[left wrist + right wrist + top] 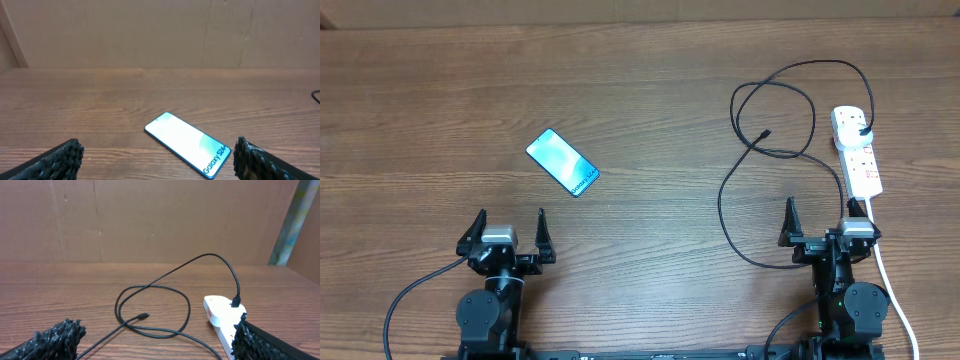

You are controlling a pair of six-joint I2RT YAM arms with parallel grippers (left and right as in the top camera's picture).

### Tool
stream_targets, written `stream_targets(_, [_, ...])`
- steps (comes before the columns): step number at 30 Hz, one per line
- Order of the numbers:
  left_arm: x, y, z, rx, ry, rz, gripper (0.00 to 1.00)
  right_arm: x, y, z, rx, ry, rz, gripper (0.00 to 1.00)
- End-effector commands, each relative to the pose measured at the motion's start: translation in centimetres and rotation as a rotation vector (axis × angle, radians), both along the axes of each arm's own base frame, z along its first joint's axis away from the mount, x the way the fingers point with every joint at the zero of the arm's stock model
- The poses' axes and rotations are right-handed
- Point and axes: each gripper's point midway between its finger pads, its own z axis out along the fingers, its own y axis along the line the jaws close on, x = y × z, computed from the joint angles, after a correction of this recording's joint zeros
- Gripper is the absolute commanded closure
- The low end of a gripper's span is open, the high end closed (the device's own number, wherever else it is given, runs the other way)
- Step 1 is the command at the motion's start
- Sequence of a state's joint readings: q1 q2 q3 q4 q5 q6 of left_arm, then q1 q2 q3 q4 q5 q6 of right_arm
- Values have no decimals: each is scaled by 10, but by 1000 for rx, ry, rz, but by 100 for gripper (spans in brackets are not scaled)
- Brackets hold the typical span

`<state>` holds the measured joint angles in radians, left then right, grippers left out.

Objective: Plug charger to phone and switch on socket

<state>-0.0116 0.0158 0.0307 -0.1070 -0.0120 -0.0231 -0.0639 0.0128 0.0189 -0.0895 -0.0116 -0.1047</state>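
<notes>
The phone (562,162) lies flat and slanted on the wooden table, its teal screen lit; the left wrist view shows the phone (187,143) with "Galaxy" text at its near right end. My left gripper (510,229) stands open just in front of it, nothing between its fingers (60,159). The charger (775,110) is a thin black cable looped at the right, its connector tip (763,134) lying free, its plug (861,130) seated in the white socket (857,152). My right gripper (817,223) is open near the socket's (220,311) front end, well short of the connector tip (143,315).
A thick white cord (895,290) runs from the socket toward the front edge past my right arm. A brown cardboard wall (150,220) stands behind the table. Bare wood lies between the phone and the cable loops.
</notes>
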Motion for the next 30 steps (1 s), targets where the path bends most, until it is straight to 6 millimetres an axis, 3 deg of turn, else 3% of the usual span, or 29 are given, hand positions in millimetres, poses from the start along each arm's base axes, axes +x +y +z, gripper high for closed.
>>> stream_targets(1, [-7, -2, 39, -15, -69, -13, 1, 0, -1, -2, 6, -4, -3, 0])
stream_targets(10, [-24, -1, 81, -9, -86, -7, 1, 0, -1, -2, 6, -4, -3, 0])
stream_targets(16, [-25, 0, 116, -8, -93, -2, 0, 0, -1, -2, 6, -4, -3, 0])
stream_targets(24, [6, -3, 147, -15, 125, -14, 0, 0, -1, -2, 6, -4, -3, 0])
stream_targets(30, [29, 7, 163, -171, 384, 99, 0, 0, -1, -2, 6, -4, -3, 0])
